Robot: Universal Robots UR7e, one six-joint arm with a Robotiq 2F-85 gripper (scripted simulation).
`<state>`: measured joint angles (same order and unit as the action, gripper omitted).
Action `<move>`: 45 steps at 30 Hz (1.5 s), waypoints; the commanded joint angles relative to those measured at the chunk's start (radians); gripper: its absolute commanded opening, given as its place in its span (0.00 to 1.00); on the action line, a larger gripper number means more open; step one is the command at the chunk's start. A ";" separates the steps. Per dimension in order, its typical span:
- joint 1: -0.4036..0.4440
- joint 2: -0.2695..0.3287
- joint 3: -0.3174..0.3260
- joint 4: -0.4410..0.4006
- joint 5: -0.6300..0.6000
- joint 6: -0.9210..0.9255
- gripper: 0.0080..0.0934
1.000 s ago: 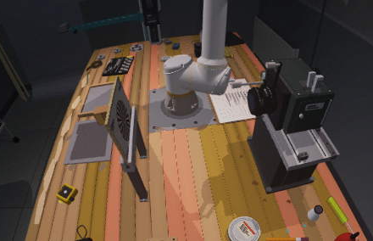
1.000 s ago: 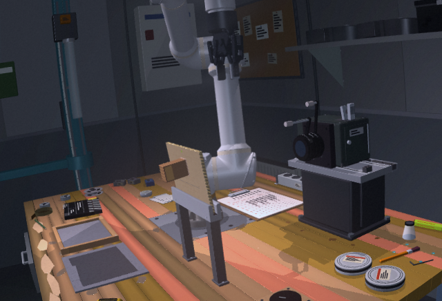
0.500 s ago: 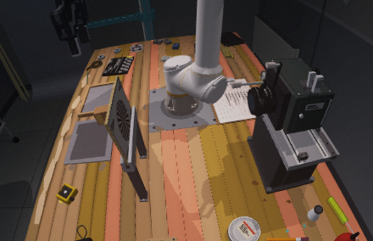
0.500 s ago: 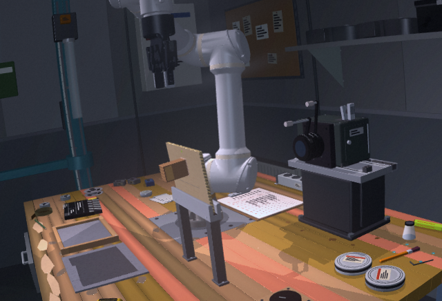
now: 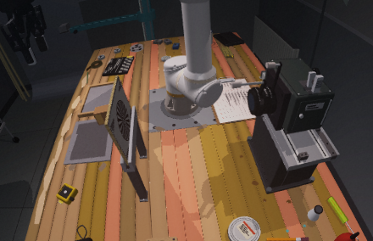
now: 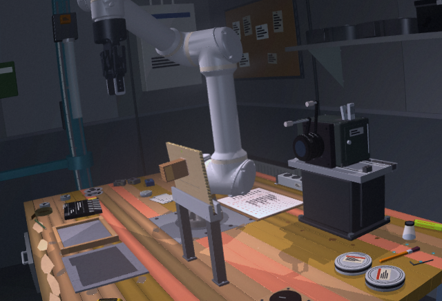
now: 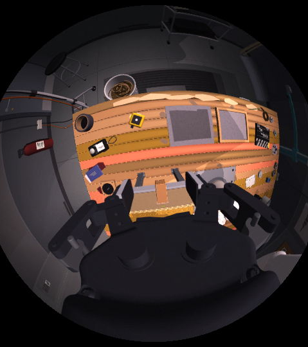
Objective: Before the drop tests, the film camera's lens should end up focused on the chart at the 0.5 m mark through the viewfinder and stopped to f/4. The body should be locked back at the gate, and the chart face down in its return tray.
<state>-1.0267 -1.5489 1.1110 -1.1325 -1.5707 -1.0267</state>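
My gripper [image 6: 116, 89] [image 5: 30, 46] [image 7: 159, 191] hangs high above the bench's left side, open and empty, pointing down toward the chart. The chart [image 5: 120, 116] [image 6: 187, 174] [image 7: 163, 200] is a tan board with a radial test pattern, standing upright on a grey stand [image 6: 200, 233] with a wooden handle block [image 6: 174, 170] on its back. The film camera [image 5: 290, 95] [image 6: 330, 141] sits on a sled atop a black pedestal [image 6: 342, 205] at the right, its lens [image 5: 260, 99] [image 6: 307, 147] facing the chart. A wooden-framed tray [image 5: 97, 97] [image 6: 84, 233] [image 7: 232, 125] and a grey mat [image 5: 89, 142] [image 6: 103, 265] lie left of the chart.
Behind the bench stand a teal post [image 6: 69, 87], a notice board and a shelf. The arm's base [image 5: 185, 91] sits mid-bench beside a printed sheet [image 6: 260, 201]. Film cans [image 6: 369, 269], a brush, a small bottle and a clapper slate [image 6: 82, 208] lie around the edges.
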 commanded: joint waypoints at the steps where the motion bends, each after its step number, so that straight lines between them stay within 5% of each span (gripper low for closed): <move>1: -0.005 0.006 -0.008 0.000 0.000 -0.005 0.70; 22: -0.060 0.083 -0.092 0.006 0.000 -0.060 0.70; 41: -0.061 0.084 -0.091 0.005 0.000 -0.061 0.70; 45: -0.061 0.065 -0.018 -0.046 0.000 -0.061 0.70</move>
<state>-1.0876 -1.4843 1.0875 -1.1795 -1.5707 -1.0875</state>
